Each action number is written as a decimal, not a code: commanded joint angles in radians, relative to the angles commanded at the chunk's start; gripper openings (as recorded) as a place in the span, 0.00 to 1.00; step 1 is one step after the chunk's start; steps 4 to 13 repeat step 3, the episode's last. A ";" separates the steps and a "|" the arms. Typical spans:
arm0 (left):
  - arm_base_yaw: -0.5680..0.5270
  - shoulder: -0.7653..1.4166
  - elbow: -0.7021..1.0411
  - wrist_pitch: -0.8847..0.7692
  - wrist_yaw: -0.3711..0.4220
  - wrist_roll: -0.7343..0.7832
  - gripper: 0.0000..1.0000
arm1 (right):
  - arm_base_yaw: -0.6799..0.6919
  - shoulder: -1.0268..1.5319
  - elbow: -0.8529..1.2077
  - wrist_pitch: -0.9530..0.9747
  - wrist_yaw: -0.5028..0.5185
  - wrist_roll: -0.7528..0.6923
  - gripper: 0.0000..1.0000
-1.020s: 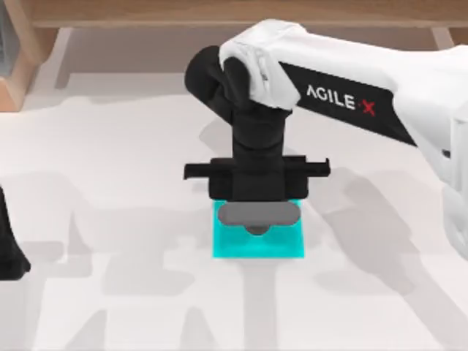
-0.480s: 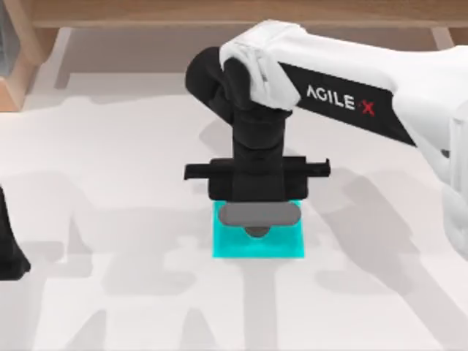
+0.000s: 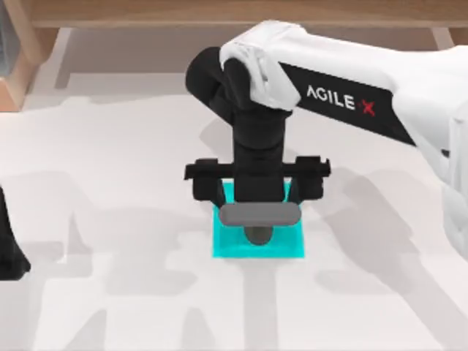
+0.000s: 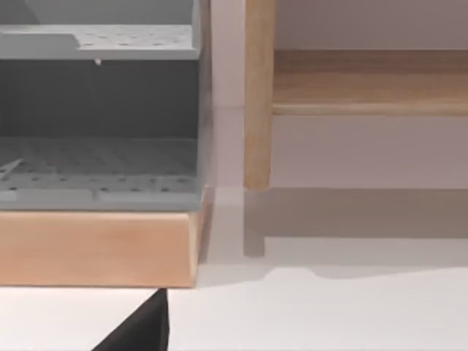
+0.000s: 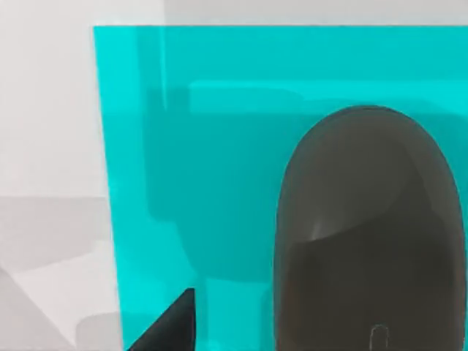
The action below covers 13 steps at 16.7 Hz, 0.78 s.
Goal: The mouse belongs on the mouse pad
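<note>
Right tool (image 3: pixel 257 191) sits over the far part of the mouse pad (image 3: pixel 281 245), near the table's middle in the top view. Its black fingers (image 3: pixel 203 180) are spread wide to either side and hold nothing.

Mouse (image 3: pixel 259 214) lies on the mouse pad, partly under the tool. From above only its dark rounded near end shows; the smooth grey rounded oblong lying crosswise is part of the tool and hides the rest. Right wrist view shows the mouse (image 5: pixel 369 234) as a dark, glossy, egg-shaped dome resting on the cyan surface (image 5: pixel 190 146), a black fingertip (image 5: pixel 172 325) poking in at the frame edge beside it, apart from the mouse.

Pad is a flat, thin, plain cyan square with crisp straight edges. Table (image 3: pixel 110 161) is matte white and smooth.

Left arm is parked at the table's left edge (image 3: pixel 9 252); can't tell how its tool is set. Left wrist view: light wooden frame (image 4: pixel 257 95), grey perforated shelving (image 4: pixel 99 95) on a wooden base.
</note>
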 joint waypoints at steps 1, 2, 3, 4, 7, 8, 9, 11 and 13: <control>0.000 0.000 0.000 0.000 0.000 0.000 1.00 | 0.000 0.000 0.000 0.000 0.000 0.000 1.00; 0.000 0.000 0.000 0.000 0.000 0.000 1.00 | 0.000 0.000 0.000 0.000 0.000 0.000 1.00; 0.000 0.000 0.000 0.000 0.000 0.000 1.00 | 0.000 0.000 0.000 0.000 0.000 0.000 1.00; 0.000 0.000 0.000 0.000 0.000 0.000 1.00 | 0.000 0.000 0.000 0.000 0.000 0.000 1.00; 0.000 0.000 0.000 0.000 0.000 0.000 1.00 | 0.000 0.000 0.000 0.000 0.000 0.000 1.00; 0.000 0.000 0.000 0.000 0.000 0.000 1.00 | 0.000 0.000 0.000 0.000 0.000 0.000 1.00; 0.000 0.000 0.000 0.000 0.000 0.000 1.00 | 0.000 0.000 0.000 0.000 0.000 0.000 1.00; 0.000 0.000 0.000 0.000 0.000 0.000 1.00 | 0.000 0.000 0.000 0.000 0.000 0.000 1.00; 0.000 0.000 0.000 0.000 0.000 0.000 1.00 | 0.000 0.000 0.000 0.000 0.000 0.000 1.00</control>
